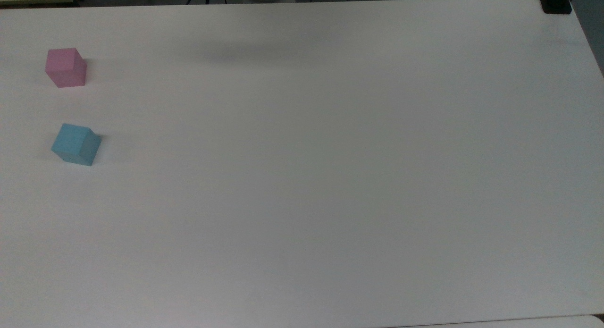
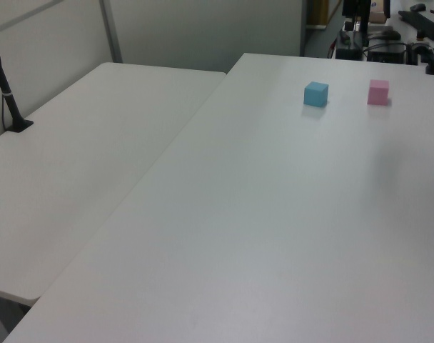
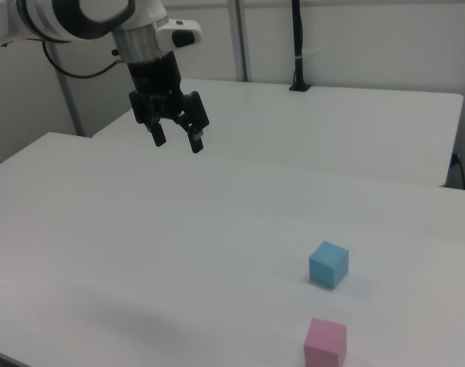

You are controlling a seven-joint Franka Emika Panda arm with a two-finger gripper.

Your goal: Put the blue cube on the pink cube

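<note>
The blue cube (image 1: 76,144) rests on the white table (image 1: 330,177) near the top view's left edge. The pink cube (image 1: 65,67) sits a short way beyond it, apart from it. In the left view the blue cube (image 2: 316,93) stands left of the pink cube (image 2: 378,92). In the right view the blue cube (image 3: 328,264) lies just behind the pink cube (image 3: 325,343). My gripper (image 3: 177,138) hangs open and empty high above the table at the right view's upper left, far from both cubes.
A second white table (image 2: 81,157) adjoins along the left view's left side, with a black post (image 2: 6,89) clamped at its edge. A black clamp (image 1: 556,3) sits at the top view's far right corner. Cluttered equipment (image 2: 388,28) stands beyond the table.
</note>
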